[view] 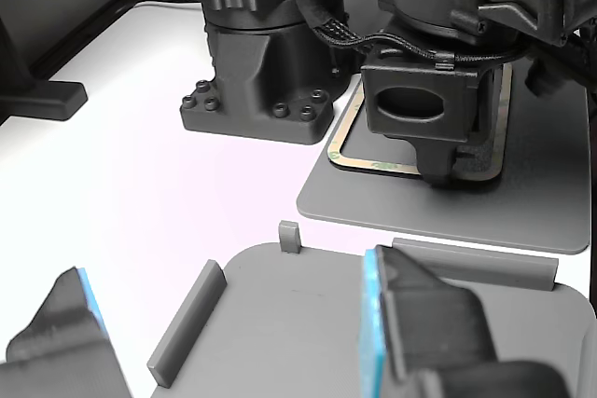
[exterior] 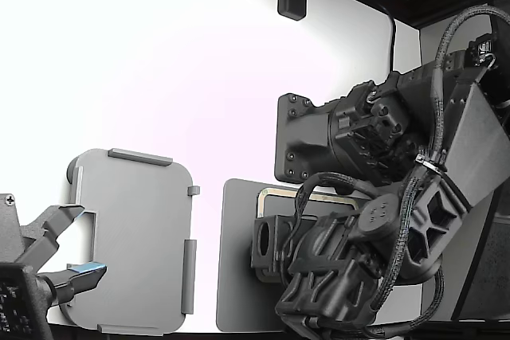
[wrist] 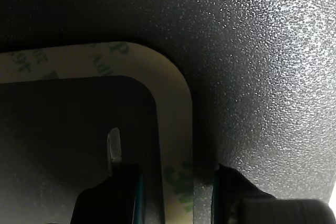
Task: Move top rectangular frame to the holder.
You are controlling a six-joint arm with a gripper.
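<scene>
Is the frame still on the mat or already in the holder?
On the mat: the frame lies flat there under the gripper. The holder is empty.

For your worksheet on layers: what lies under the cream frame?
The frame lies flat on a dark grey mat, which rests on the white table. The tool straddles one frame side. The arm hides much of the frame; any frames stacked beneath cannot be seen.

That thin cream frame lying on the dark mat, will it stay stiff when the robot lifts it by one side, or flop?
The frame looks paper-thin with an open centre, so it would probably sag or bend when lifted by one edge. It likely weighs very little. It lies flat on the mat, so getting a finger of the pincer under its edge may be fiddly; the fingers straddle one strip.
</scene>
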